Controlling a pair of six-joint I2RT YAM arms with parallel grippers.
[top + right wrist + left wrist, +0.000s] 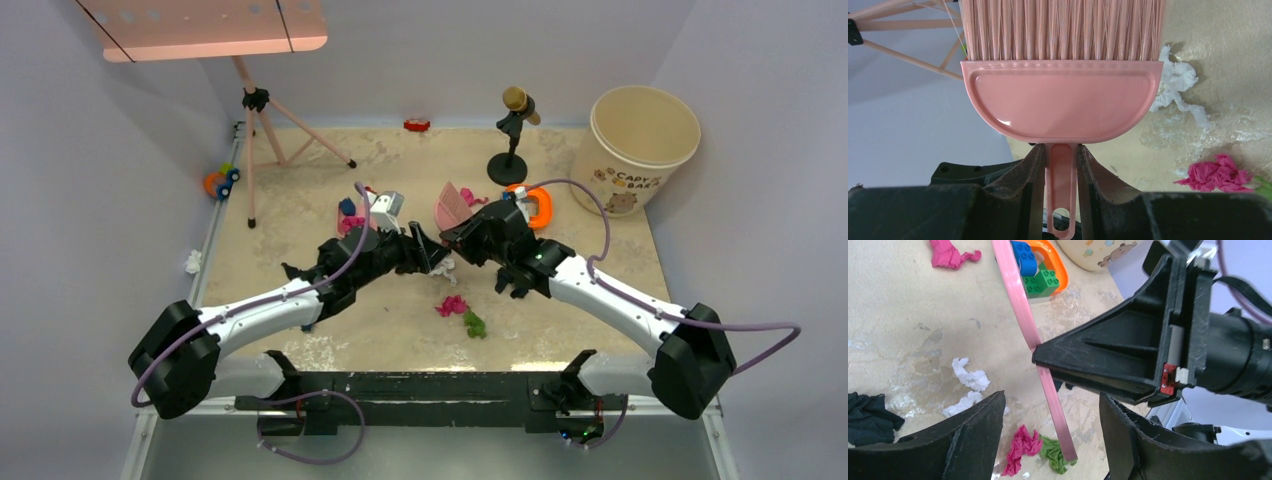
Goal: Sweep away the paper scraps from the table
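My right gripper (1061, 150) is shut on the thin handle (1061, 190) of the pink brush (1063, 100), whose bristles point away from the wrist. In the top view it (462, 235) holds the brush (455, 205) at the table's (300, 180) middle. My left gripper (1050, 397) is open, its fingers either side of the handle's free end (1068, 450) without touching it. Paper scraps lie around: white wads (970, 377), a magenta wad (1020, 447) beside a green one (1055, 452), a black one (868, 412), and magenta (452, 305) and green (474, 324) near the arms.
A cream bucket (640, 140) stands at the back right. An orange tray with a blue-green block stack (1035, 270) sits near it. A pink tripod (265, 130), a microphone figure (512, 135) and a red toy car (417, 125) occupy the back.
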